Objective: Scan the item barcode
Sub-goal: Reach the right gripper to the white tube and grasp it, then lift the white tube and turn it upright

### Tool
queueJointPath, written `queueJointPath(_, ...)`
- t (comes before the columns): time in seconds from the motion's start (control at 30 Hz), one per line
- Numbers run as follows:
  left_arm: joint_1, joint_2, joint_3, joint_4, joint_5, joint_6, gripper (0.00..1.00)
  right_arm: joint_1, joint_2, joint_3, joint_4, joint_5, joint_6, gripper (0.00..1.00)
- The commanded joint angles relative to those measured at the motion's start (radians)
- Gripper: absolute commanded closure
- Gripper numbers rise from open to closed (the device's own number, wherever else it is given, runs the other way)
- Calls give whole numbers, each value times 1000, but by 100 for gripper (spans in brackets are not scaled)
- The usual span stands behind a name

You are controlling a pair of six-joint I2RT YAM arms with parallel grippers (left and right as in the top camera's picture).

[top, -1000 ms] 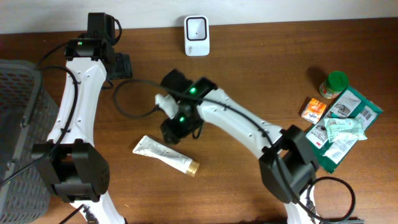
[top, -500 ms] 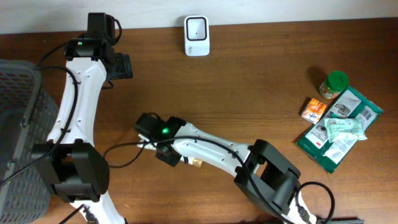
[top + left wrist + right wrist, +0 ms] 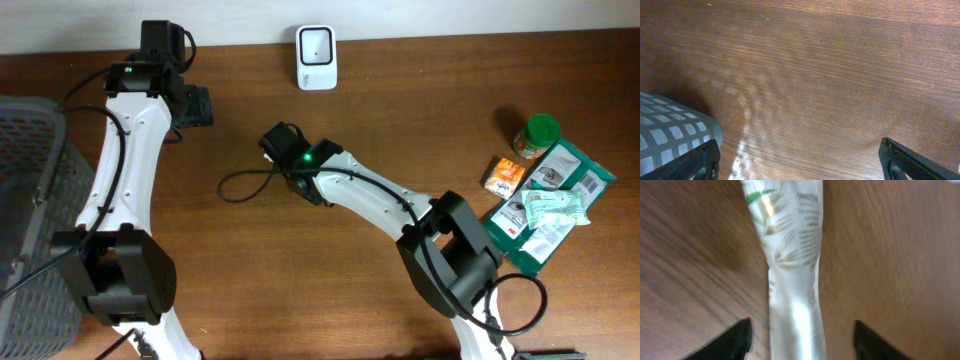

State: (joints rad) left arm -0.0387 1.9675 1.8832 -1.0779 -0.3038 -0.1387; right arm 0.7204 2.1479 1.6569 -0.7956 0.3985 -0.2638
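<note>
Seemingly at the pickup step, the right hand (image 3: 802,325) straddles the white tube (image 3: 790,255) left of the worktop's (image 3: 450,100) middle, jaws apart and clear of it, so next it likely must close, lift and present it to the scanner (image 3: 317,57) at the far edge.

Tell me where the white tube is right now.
Only the right wrist view shows the white tube: it runs lengthwise between the right pincer's fingers, above the table. Overhead, that arm hides it, mid-table, nearer than the white scanner.
</note>
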Motion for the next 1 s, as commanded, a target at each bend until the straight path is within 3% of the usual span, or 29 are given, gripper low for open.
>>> queueJointPath(0.0,3,-16,10,-1,-7,2,1,-43,-75,93,-55,-189,254,39)
queueJointPath(0.07,3,-16,10,-1,-7,2,1,-121,-100,98,-120,-420,483,56)
queueJointPath(0.13,3,-16,10,-1,-7,2,1,-192,-94,93,-222,-640,558,64)
queueJointPath(0.23,3,-16,10,-1,-7,2,1,-209,-92,37,-313,-667,587,67)
queueJointPath(0.4,3,-16,10,-1,-7,2,1,-246,-92,-133,-274,-599,587,67)
queueJointPath(0.5,3,-16,10,-1,-7,2,1,-323,-92,-170,-128,-419,550,67)
queueJointPath(0.57,3,-16,10,-1,-7,2,1,-379,-92,-171,55,-441,459,69)
queueJointPath(0.73,3,-16,10,-1,-7,2,1,-385,-63,-172,426,-600,432,68)
queueJointPath(0.77,3,-16,10,-1,-7,2,1,-386,-60,-172,434,-621,437,63)
queueJointPath(0.8,3,-16,10,-1,-7,2,1,-396,-78,-161,399,-723,479,42)
queueJointPath(0.87,3,-16,10,-1,-7,2,1,-397,-114,-131,299,-811,718,18)
queueJointPath(0.9,3,-16,10,-1,-7,2,1,-383,-117,-131,263,-834,835,0)
queueJointPath(0.97,3,-16,10,-1,-7,2,1,-336,-105,-132,222,-787,996,2)
